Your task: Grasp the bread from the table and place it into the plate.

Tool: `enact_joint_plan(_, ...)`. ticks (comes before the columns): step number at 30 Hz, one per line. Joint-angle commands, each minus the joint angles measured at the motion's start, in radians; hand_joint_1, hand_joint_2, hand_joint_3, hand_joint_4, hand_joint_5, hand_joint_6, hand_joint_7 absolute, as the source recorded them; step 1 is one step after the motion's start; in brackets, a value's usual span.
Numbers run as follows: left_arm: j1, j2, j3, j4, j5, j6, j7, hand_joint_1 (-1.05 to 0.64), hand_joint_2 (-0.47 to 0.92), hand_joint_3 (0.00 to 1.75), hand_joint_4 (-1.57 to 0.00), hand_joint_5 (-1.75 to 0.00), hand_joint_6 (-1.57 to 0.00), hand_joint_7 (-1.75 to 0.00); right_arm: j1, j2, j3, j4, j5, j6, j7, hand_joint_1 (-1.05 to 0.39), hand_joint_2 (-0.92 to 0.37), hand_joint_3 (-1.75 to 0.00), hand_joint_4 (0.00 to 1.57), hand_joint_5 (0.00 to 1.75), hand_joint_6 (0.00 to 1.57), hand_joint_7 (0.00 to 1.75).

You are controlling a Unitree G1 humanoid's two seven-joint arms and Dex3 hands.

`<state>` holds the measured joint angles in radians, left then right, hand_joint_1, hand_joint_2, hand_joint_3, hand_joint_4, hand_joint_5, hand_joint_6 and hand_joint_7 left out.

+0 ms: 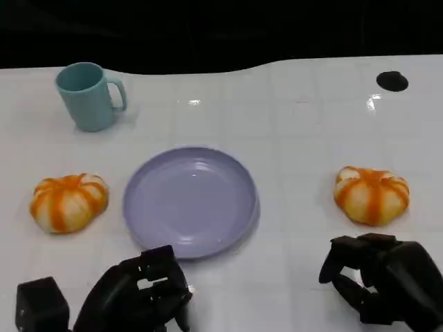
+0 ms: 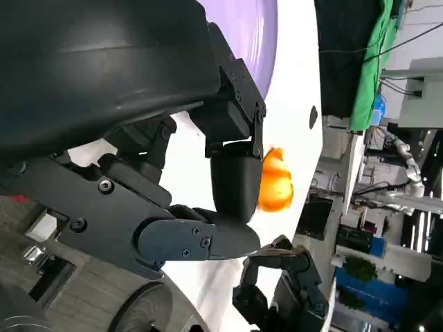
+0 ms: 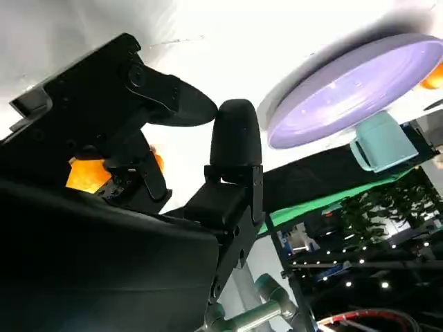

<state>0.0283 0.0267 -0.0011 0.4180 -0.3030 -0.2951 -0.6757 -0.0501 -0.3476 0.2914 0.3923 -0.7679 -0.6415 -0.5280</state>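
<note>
Two round orange-and-white striped bread rolls are sitting on the white surface [image 1: 304,124]: one bread roll [image 1: 68,201] is lying to the left of the plate, and a second bread roll [image 1: 372,195] is lying to its right. One lilac plate [image 1: 190,201] is resting between them. One light teal mug [image 1: 88,96] is standing beyond the left roll. One small black round mark [image 1: 392,81] is showing near the far right edge. Two black robot hands are reaching in at the near edge: the left hand [image 1: 142,294] and the right hand [image 1: 377,283].
</note>
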Motion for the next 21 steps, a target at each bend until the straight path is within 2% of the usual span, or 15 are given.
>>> enact_joint_plan(1,0.006,0.017,0.008,-0.004,-0.003,0.002,-0.006,-0.59,0.76,0.47,-0.79,-1.75,-0.78,-1.40,-0.012,-0.016,-0.013,0.006,0.020,-0.021,-0.015,-0.20,-0.49,-0.95,0.84,1.56,0.81,1.07)
enact_joint_plan(3,0.006,0.016,0.007,-0.004,-0.003,0.000,-0.007,-0.58,0.76,0.47,-0.79,-1.75,-0.78,-1.40,-0.015,-0.018,-0.021,0.004,0.026,-0.021,-0.015,-0.23,-0.54,-0.83,0.84,1.30,0.84,0.86)
enact_joint_plan(5,0.007,0.016,0.007,-0.006,-0.003,0.003,-0.006,-0.58,0.76,0.47,-0.79,-1.75,-0.78,-1.40,-0.015,-0.016,-0.029,-0.001,0.030,-0.016,-0.018,-0.26,-0.59,-0.71,0.85,1.16,0.87,0.68)
enact_joint_plan(6,0.007,0.017,0.007,-0.007,-0.002,0.003,-0.005,-0.59,0.76,0.47,-0.79,-1.75,-0.78,-1.40,-0.016,-0.015,-0.033,-0.003,0.030,-0.016,-0.025,-0.27,-0.63,-0.63,0.82,1.15,0.90,0.55)
enact_joint_plan(8,0.007,0.018,0.007,-0.006,0.000,-0.002,-0.005,-0.60,0.76,0.47,-0.79,-1.75,-0.77,-1.40,-0.019,-0.015,-0.039,-0.006,0.031,-0.016,-0.036,-0.29,-0.68,-0.51,0.68,1.36,0.89,0.43)
enact_joint_plan(9,0.006,0.019,0.008,-0.004,0.002,-0.006,-0.005,-0.60,0.76,0.47,-0.79,-1.75,-0.77,-1.40,-0.021,-0.017,-0.043,-0.009,0.032,-0.016,-0.039,-0.30,-0.70,-0.47,0.64,1.40,0.89,0.39)
enact_joint_plan(11,0.005,0.020,0.008,-0.001,0.001,-0.006,-0.006,-0.60,0.76,0.47,-0.79,-1.75,-0.77,-1.41,-0.024,-0.021,-0.053,-0.015,0.038,-0.019,-0.040,-0.33,-0.77,-0.35,0.59,1.26,0.86,0.31)
enact_joint_plan(13,0.004,0.020,0.009,0.000,-0.002,0.000,-0.007,-0.60,0.76,0.47,-0.79,-1.75,-0.77,-1.41,-0.023,-0.023,-0.071,-0.037,0.055,-0.017,-0.025,-0.38,-0.87,-0.16,0.54,0.96,0.82,0.20)
enact_joint_plan(15,0.003,0.020,0.009,0.003,-0.002,-0.003,-0.009,-0.60,0.76,0.47,-0.79,-1.75,-0.77,-1.41,-0.018,-0.026,-0.086,-0.070,0.068,0.003,-0.001,-0.40,-0.91,-0.08,0.52,0.75,0.79,0.13)
enact_joint_plan(17,0.001,0.019,0.009,0.007,-0.001,-0.010,-0.011,-0.60,0.76,0.47,-0.79,-1.75,-0.77,-1.41,-0.012,-0.032,-0.101,-0.113,0.068,0.038,0.030,-0.41,-0.92,-0.08,0.46,0.66,0.75,0.08)
enact_joint_plan(21,0.001,0.018,0.007,0.007,0.005,-0.014,-0.005,-0.60,0.76,0.47,-0.79,-1.75,-0.77,-1.42,-0.015,-0.053,-0.123,-0.167,0.037,0.097,0.057,-0.41,-0.92,-0.05,0.38,0.59,0.70,0.04)
